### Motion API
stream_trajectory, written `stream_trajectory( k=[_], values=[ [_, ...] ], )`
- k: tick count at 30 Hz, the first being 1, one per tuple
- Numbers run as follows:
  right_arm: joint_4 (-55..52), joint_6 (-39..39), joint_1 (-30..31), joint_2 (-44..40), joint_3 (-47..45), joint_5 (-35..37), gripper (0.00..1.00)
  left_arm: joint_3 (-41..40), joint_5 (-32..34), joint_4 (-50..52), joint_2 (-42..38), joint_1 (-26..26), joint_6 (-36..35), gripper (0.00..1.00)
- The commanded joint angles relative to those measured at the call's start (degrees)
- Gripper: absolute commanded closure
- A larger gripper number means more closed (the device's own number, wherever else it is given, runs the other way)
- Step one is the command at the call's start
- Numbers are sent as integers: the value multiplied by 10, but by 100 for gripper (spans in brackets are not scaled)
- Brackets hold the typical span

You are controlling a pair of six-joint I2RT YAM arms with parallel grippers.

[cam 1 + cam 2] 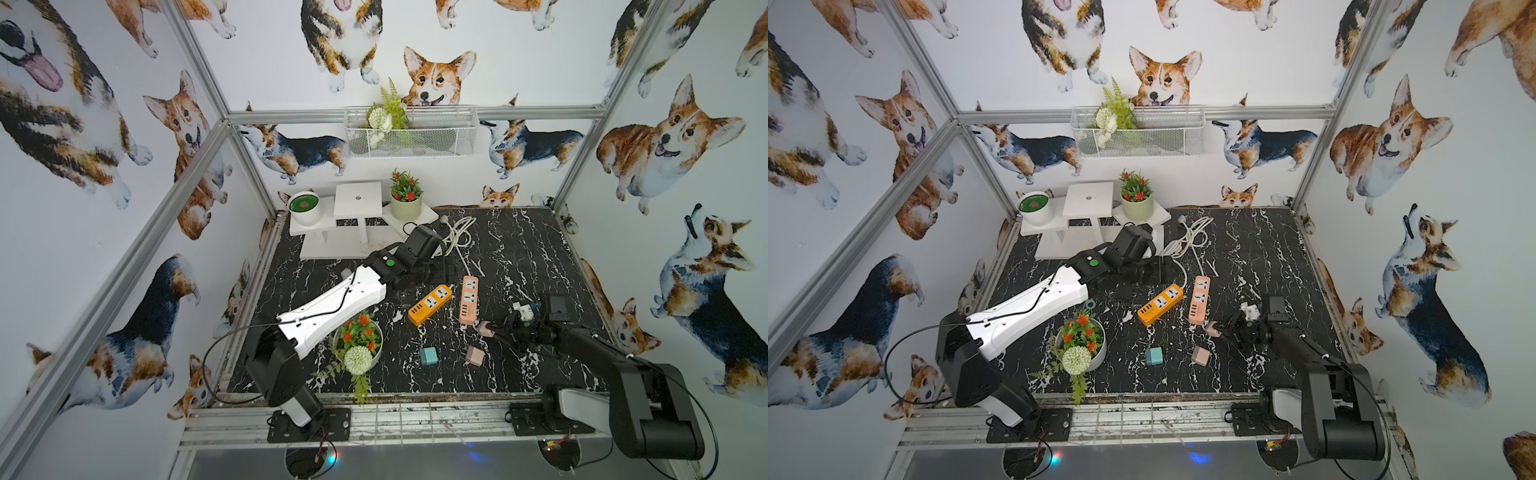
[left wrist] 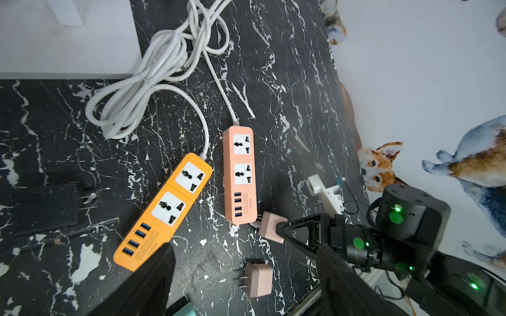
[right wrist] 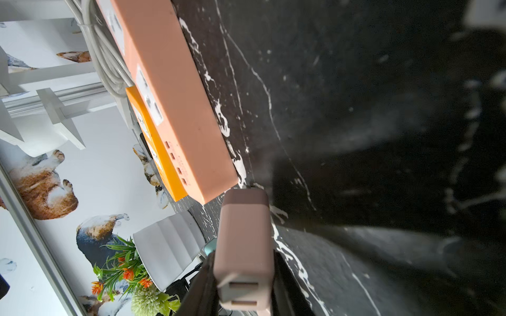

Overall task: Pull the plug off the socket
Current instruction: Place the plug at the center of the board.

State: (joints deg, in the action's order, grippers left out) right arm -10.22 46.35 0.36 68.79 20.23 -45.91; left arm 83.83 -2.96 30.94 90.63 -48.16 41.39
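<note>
The pink plug (image 1: 483, 328) (image 1: 1212, 328) (image 2: 271, 227) (image 3: 243, 246) was out of the sockets, just beside the USB end of the pink power strip (image 1: 468, 299) (image 1: 1200, 300) (image 2: 239, 175) (image 3: 175, 104), with its prong end turned toward that strip. Whether it touched the tabletop (image 1: 519, 257) could not be told. The right gripper (image 1: 492, 331) (image 2: 284, 232) pinched it: in the right wrist view its dark fingers (image 3: 198, 292) pressed on the two sides of the plug's body, whose two USB ports faced the camera. Both round sockets on the pink power strip showed their white faces.

The orange power strip (image 1: 429, 304) (image 1: 1160, 304) (image 2: 164, 210) lay angled just beside the pink one, and their white cables (image 1: 457, 235) (image 2: 153, 82) ran back into a loose bundle near the white stand (image 1: 357, 199). The left gripper (image 2: 245, 247) hung above the strips, its fingers (image 2: 153, 279) spread wide and holding nothing.

Nearer the front edge, a second pink plug (image 1: 475, 355) (image 2: 257, 280) and a teal plug (image 1: 429, 356) (image 1: 1154, 356) lay on the tabletop, well apart from the strips. A white adapter (image 1: 524, 309) (image 2: 324, 188) sat beyond the right gripper, and a flower pot (image 1: 359, 343) stood under the left arm.
</note>
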Motion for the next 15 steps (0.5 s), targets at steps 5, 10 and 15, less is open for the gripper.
stream_trajectory(
  k=[5, 10, 15],
  values=[
    [-87, -53, 1, 11, 9, 57, 75, -73, 1, -9, -98, 55, -21, 18],
    [-140, -53, 1, 9, 22, 109, 67, -129, -7, -9, -178, 106, -23, 17],
    [-177, -55, 1, 30, 39, 139, 61, -151, -9, 14, -235, 147, -33, 0]
  ],
)
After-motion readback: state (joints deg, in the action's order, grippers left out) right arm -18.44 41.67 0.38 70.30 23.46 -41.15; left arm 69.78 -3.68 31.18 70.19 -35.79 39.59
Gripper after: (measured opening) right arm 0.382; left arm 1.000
